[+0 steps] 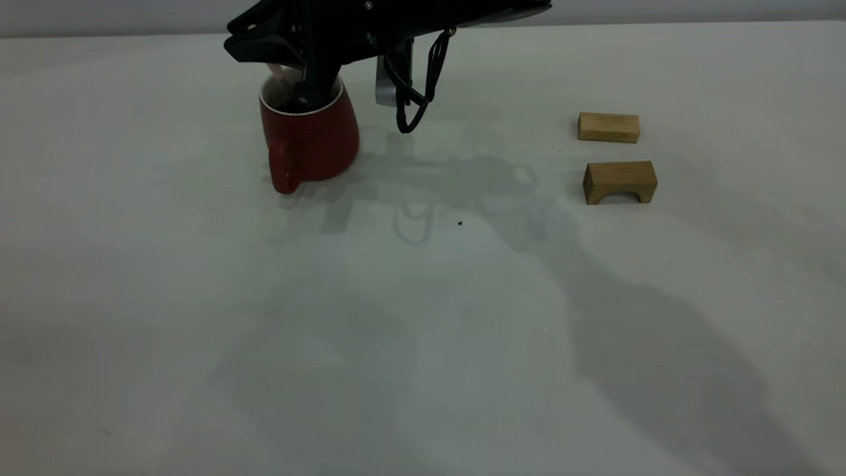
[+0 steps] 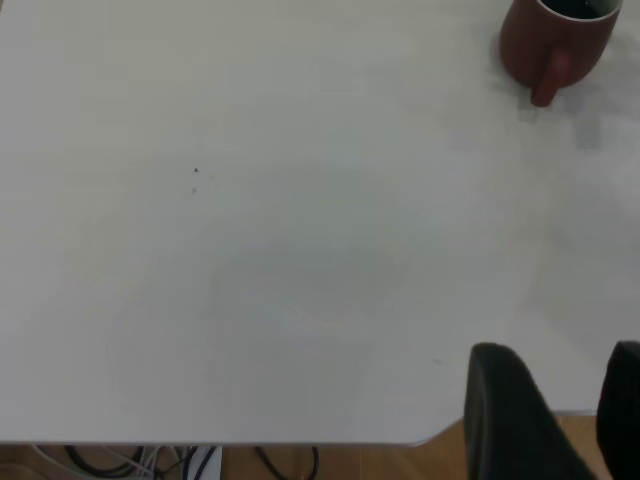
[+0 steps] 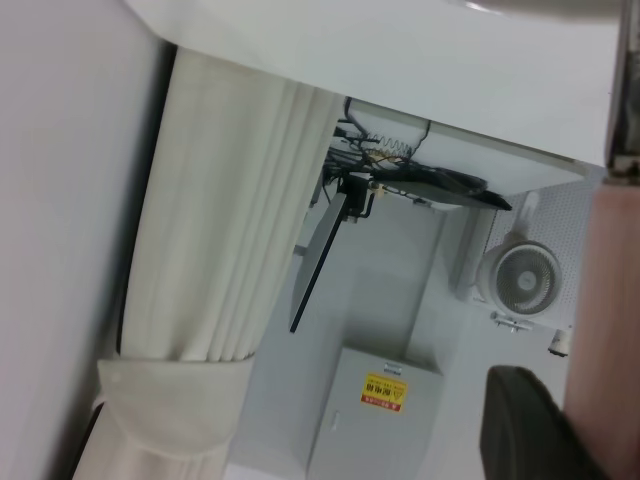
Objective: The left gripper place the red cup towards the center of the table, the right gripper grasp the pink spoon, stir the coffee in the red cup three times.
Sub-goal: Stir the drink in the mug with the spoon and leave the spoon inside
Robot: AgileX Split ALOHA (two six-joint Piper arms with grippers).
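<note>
**Right hand above the red cup**

Exterior view: the right hand [image 1: 310, 82] is above the red cup [image 1: 309, 139] on the desk [image 1: 423, 317], pinching the pink spoon [image 1: 274, 71]; two wooden blocks [image 1: 618, 182] lie well apart from the cup.

Left wrist view: the left hand [image 2: 560, 415], fingers apart and empty, hangs far from the cup, at the desk edge.

Right wrist view: a gripper finger and the pink spoon, with a curtain [image 3: 215, 240] and room fittings beyond.

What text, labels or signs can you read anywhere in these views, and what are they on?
Yellow and red warning sticker on the grey cabinet, right wrist view: it carries print, but too small and blurred to read.
Red cup, wooden blocks, table, right gripper: no lettering visible.
Nothing else legible in any view.
</note>
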